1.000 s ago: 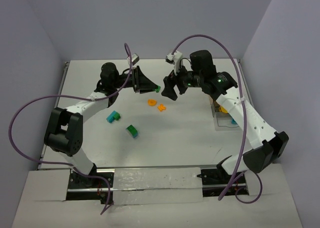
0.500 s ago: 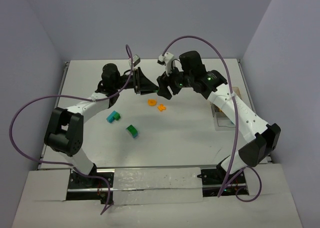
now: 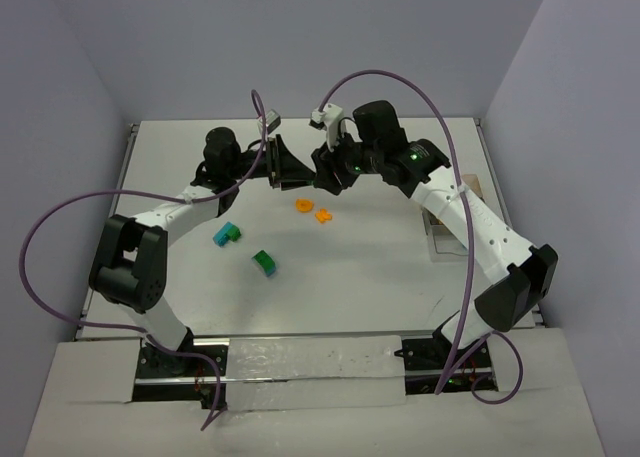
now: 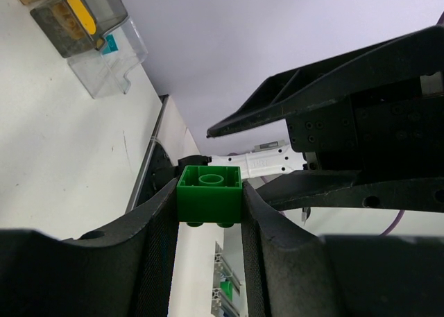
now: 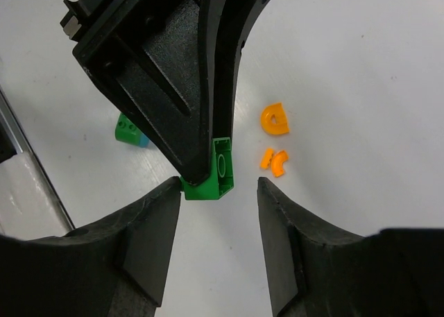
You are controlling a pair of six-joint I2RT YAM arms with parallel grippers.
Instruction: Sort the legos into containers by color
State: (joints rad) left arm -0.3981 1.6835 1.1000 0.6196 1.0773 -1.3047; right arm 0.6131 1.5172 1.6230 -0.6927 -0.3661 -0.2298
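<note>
Small green square plastic brick (image 4: 209,193) pinched in L jaws, just ahead of half-open R jaws, over white tabletop (image 3: 370,277).

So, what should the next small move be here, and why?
Probably ease the right end effector slightly further over the green brick before closing: it is open, the brick sits only at its fingertips, and the left end effector pinches it.

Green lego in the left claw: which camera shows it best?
Left wrist: the green lego sits centred and close, pinched in the left claw. Right wrist shows it partly behind that claw. In top external I cannot make it out.
</note>
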